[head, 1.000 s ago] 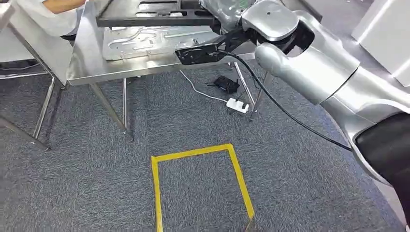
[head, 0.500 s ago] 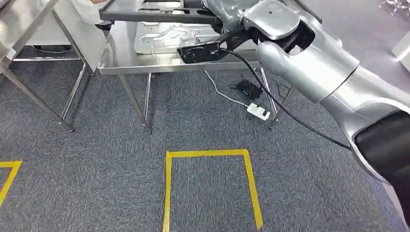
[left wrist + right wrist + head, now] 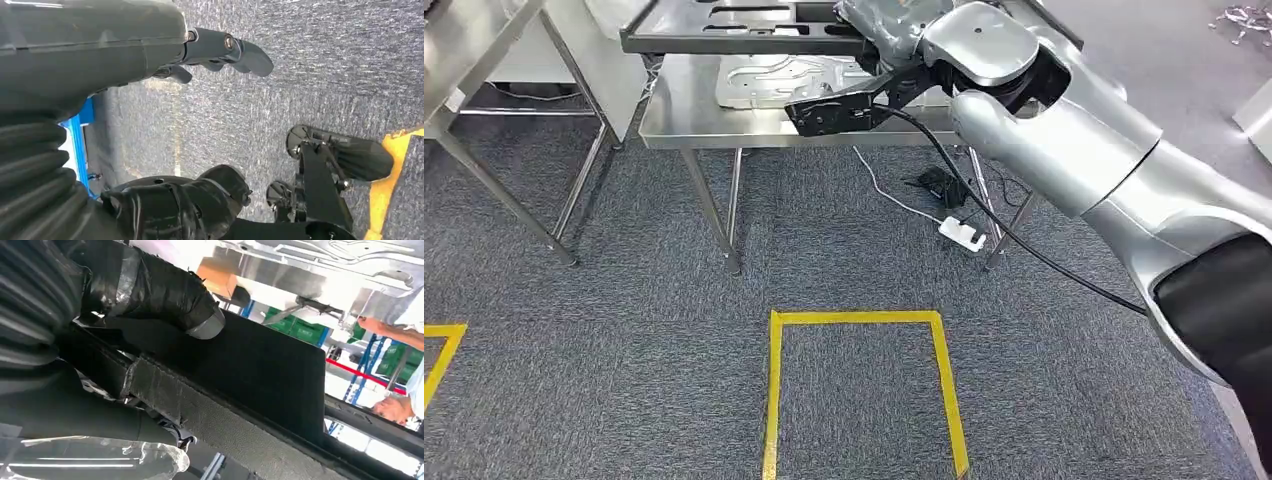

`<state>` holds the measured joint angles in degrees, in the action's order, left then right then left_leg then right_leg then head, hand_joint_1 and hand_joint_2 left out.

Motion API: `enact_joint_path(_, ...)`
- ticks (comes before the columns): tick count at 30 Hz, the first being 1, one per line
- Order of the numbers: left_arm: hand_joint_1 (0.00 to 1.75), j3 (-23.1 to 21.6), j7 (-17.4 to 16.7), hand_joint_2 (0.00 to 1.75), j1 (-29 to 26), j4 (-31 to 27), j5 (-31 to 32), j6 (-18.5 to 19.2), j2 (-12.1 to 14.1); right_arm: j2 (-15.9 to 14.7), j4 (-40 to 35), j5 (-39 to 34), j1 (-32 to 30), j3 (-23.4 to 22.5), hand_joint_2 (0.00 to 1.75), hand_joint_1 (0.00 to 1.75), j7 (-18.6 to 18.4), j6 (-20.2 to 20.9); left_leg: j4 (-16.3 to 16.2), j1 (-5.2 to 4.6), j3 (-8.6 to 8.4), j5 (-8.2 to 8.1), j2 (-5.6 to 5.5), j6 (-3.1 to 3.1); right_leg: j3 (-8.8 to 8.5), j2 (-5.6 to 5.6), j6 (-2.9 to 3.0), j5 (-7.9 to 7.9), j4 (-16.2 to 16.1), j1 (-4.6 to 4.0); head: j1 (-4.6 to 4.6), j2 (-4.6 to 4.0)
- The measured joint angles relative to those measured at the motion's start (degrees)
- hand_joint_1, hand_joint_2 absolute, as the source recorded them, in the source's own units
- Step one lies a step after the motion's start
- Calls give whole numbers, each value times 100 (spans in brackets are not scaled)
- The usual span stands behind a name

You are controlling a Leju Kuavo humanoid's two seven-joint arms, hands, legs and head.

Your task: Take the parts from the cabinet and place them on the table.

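Observation:
A dark flat frame-shaped part (image 3: pixel 744 27) hangs level over the steel table (image 3: pixel 724 133), and my right hand (image 3: pixel 886 22) grips its near side, a little right of the middle. In the right wrist view, the taped thumb (image 3: pixel 165 295) of my right hand presses on the part's black face (image 3: pixel 260 370). A silver stamped part (image 3: pixel 784 78) lies on the table top beneath it. My left hand (image 3: pixel 110 60) hangs over the grey carpet with its fingers (image 3: pixel 235 47) apart and nothing in it.
A second steel table (image 3: pixel 484 45) stands at the left. A white power strip (image 3: pixel 961 235) and cables lie on the carpet under the table's right legs. Yellow tape (image 3: pixel 864 318) marks a square on the floor. A person (image 3: pixel 400 407) stands beyond the table.
The camera has turned, so the whole scene has slid right and the table now sits squarer ahead. My right hand still holds the dark part over the table.

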<state>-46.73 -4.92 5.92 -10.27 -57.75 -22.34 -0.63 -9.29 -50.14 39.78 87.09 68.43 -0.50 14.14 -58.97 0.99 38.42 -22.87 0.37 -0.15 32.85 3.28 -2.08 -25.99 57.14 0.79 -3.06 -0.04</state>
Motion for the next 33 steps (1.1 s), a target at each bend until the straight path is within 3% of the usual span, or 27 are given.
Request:
enact_joint_path(26,0,-7,42,175,0,0,-50,-164,0,35,157,37,-5,0,175,175,68,-81,41,6,-28,29,5,-12,13,-10,-3,2,23,-25,-2,0)
enact_joint_path(28,0,-7,48,175,0,0,-59,-164,9,39,157,50,-9,2,175,175,81,-83,9,-15,-15,0,5,29,4,-7,-20,5,6,16,-7,0)
enact_joint_path(32,0,-7,48,175,-3,0,-68,-164,17,79,157,92,-18,2,175,175,46,-133,51,-35,-39,-6,-2,83,-30,12,-74,4,-29,14,-9,0)
enact_joint_path(33,0,-7,48,175,-8,0,-66,-164,15,79,160,100,-21,2,175,175,33,-142,165,50,-126,40,-3,136,-7,-43,-96,-37,3,29,13,0)
